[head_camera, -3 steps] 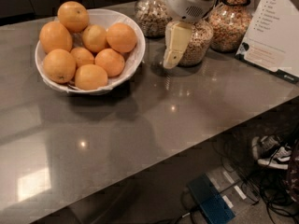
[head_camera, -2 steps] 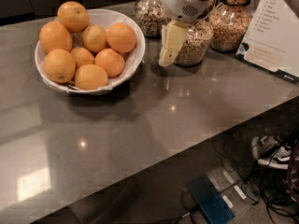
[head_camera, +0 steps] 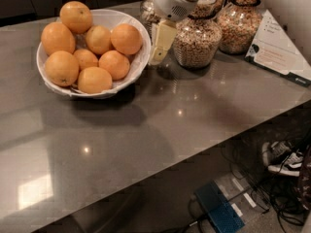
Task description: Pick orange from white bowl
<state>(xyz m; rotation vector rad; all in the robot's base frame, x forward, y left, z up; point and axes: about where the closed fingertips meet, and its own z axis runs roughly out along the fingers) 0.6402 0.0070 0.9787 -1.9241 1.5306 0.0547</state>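
Observation:
The white bowl (head_camera: 140, 57) sits at the far left of the grey counter and holds several oranges. A large deep-orange orange (head_camera: 126, 39) lies at the bowl's right side, closest to the arm. My gripper (head_camera: 160, 45), cream-coloured under a white wrist, hangs pointing down just right of the bowl's rim, in front of a cereal jar. It is beside the bowl, not over it, and holds nothing that I can see.
Glass jars of cereal (head_camera: 197, 40) (head_camera: 240, 25) stand right behind the gripper. A printed card (head_camera: 277, 52) leans at the far right. The counter edge runs diagonally at lower right, with cables, shoes (head_camera: 284, 161) and a blue box (head_camera: 218, 210) on the floor below.
The gripper has shifted left, from in front of the jar toward the bowl's right rim. The oranges and bowl have not moved.

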